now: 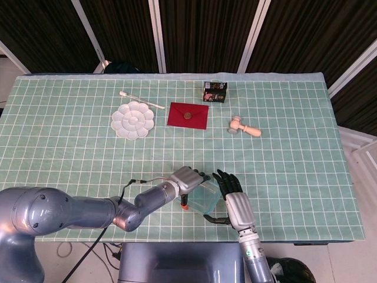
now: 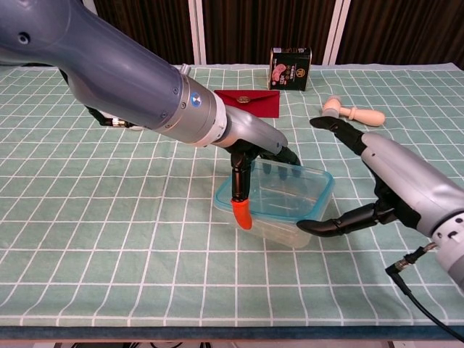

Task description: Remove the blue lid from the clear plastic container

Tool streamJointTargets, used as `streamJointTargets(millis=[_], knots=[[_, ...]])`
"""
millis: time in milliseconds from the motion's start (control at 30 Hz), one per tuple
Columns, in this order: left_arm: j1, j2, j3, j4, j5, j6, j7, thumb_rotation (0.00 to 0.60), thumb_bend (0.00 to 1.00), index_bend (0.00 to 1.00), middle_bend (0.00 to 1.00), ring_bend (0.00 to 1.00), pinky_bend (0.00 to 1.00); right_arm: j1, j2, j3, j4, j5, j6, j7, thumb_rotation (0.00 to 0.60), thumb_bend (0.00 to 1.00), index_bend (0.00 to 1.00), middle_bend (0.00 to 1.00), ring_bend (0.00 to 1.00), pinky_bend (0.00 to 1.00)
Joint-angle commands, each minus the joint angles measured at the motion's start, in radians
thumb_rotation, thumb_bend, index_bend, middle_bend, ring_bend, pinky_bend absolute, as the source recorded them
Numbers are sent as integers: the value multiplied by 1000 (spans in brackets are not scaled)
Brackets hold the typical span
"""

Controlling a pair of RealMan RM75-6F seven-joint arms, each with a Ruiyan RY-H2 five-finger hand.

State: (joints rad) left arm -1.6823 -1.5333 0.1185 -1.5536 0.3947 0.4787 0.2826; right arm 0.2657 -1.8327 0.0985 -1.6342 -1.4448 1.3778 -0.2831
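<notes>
The clear plastic container (image 2: 284,205) with its blue-rimmed lid (image 2: 319,190) stands near the table's front edge, also seen in the head view as the container (image 1: 204,199). My left hand (image 2: 254,145) grips it from the left: dark fingers reach over the far rim and the orange-tipped thumb (image 2: 241,214) presses the near left side. My right hand (image 2: 388,181) is spread wide on the right. Its thumb touches the container's near right corner while its fingers (image 2: 335,127) stretch above and beyond the lid. In the head view the left hand (image 1: 187,178) and right hand (image 1: 234,204) flank the container.
Further back lie a white paint palette (image 1: 133,119), a thin swab stick (image 1: 141,99), a red envelope (image 1: 188,115), a dark printed box (image 1: 215,92) and a small wooden mallet (image 1: 243,127). A black cable (image 2: 413,284) trails from my right wrist near the front edge.
</notes>
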Motion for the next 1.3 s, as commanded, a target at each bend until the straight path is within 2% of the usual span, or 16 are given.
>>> streamJointTargets(millis=[33,333,667,1300], knots=[[-4,-1,2,0,-2,-1,-3,600,207,214,247,234,374,-1,-3,1,7,-7,7,14,600,212,0,0,0,0],[-15,-10,7,-2,0,4,-10,600,207,214,246,234,375,-2,-13,-1,16,-11,12,21,600,212,0,0,0,0],[-5,17,-14,-2,8,-37,-62,600,207,214,237,231,370,20,-8,-13,119,-95,31,29,600,213,0,0,0,0],[6,22,-13,8,59,-71,-126,600,207,204,224,223,361,28,-34,-5,194,-119,53,60,600,220,0,0,0,0]])
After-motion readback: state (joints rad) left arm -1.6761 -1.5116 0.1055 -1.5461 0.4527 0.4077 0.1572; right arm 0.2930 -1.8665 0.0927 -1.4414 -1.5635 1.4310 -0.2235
